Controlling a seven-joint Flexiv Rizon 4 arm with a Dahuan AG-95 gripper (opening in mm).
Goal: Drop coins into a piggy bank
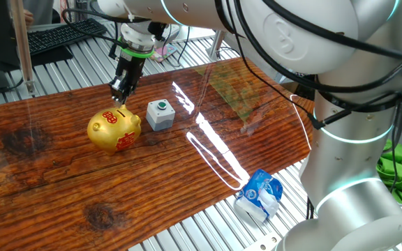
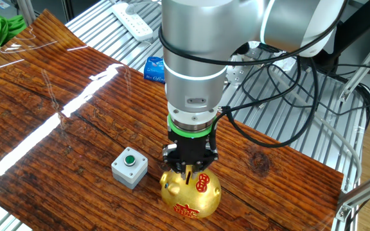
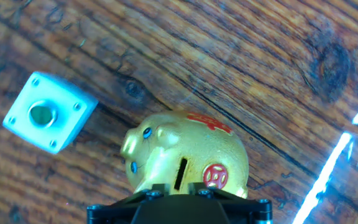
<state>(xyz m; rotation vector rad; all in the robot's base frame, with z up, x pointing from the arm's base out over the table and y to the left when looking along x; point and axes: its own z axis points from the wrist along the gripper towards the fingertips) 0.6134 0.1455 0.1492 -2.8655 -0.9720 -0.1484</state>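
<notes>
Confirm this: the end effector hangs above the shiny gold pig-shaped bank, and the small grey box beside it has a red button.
Not quite. The button on the small grey box is green, not red, as one fixed view shows. The end effector does hang above the shiny gold pig-shaped bank.

Bright overhead light is streaking white glare across the glossy wooden surface (image 1: 61, 174), running toward its near edge in one fixed view and its left edge in the other. The gold piggy bank (image 3: 188, 158) is gleaming. The hand view is looking soft and bluish, slightly blurred.
</notes>
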